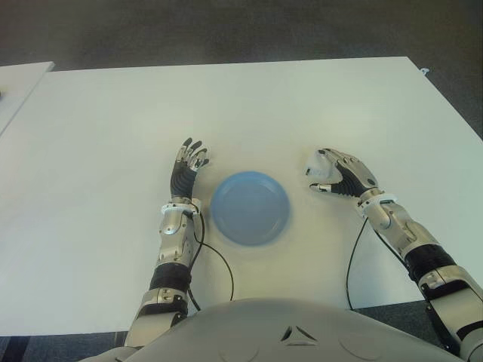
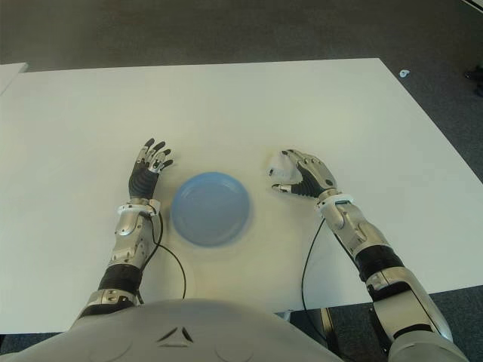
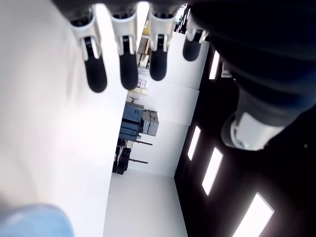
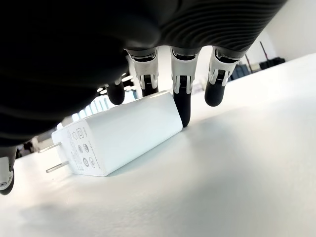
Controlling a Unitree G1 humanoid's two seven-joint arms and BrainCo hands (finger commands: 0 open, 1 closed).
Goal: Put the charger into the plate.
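The robot's own torso fills the near edge of the eye views, and just beyond it the blue plate (image 1: 250, 207) lies empty on the white bench (image 1: 226, 105), close to the near edge and about midway along it. The right hand (image 1: 339, 175) sits beside the plate toward the bench's right edge, cupped over the white charger (image 4: 118, 132). In the right wrist view the charger lies on the bench with its two prongs sticking out, one of the fingers (image 4: 181, 101) pressed against its far end and the thumb near the prong end; the fingers are still open around it, and it does not look lifted, so the grip is not made yet.

The risks, as I judge them: the charger's smooth, boxy body could squirt out from between fingertip and thumb as they close, or pivot and drop on the short carry to the plate. If it tips out of the grasp, it could land on the rim and rock or push the light plate, or end up on the bench instead.

The left hand (image 1: 187, 167) shows on the plate's other side, toward the left edge, fingers spread and holding nothing.

Count: one plate, one charger with two prongs, two hands, one bench.
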